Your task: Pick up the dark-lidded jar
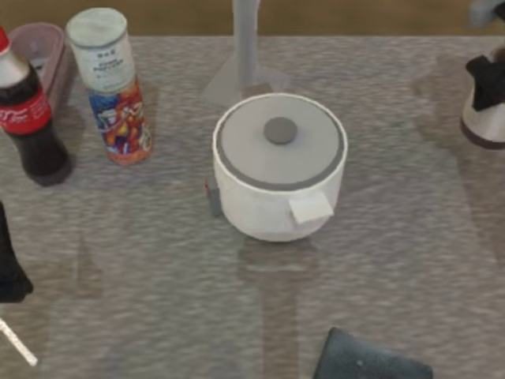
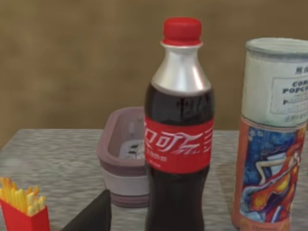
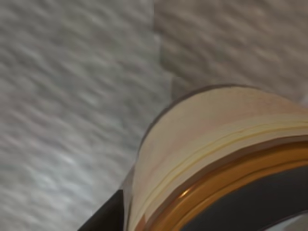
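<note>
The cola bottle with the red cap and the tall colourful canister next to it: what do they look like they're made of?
The dark cola bottle with the red cap looks like clear, glossy plastic: its empty neck shines silvery above the dark drink, and a red printed wrap circles it. The tall colourful canister with the white lid looks like matte printed cardboard or paper wrap, though thin metal is possible; it shows no gloss.

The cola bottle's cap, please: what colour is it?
Red; the cola bottle's cap shows best in the left wrist view.

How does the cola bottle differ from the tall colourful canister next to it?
The cola bottle has a small red cap and a narrow neck; the canister has a wide pale lid and straight sides. The bottle holds dark liquid behind a red label; the canister is opaque, printed with bright cartoon colours under a white panel. Both stand upright at the table's far left.
</note>
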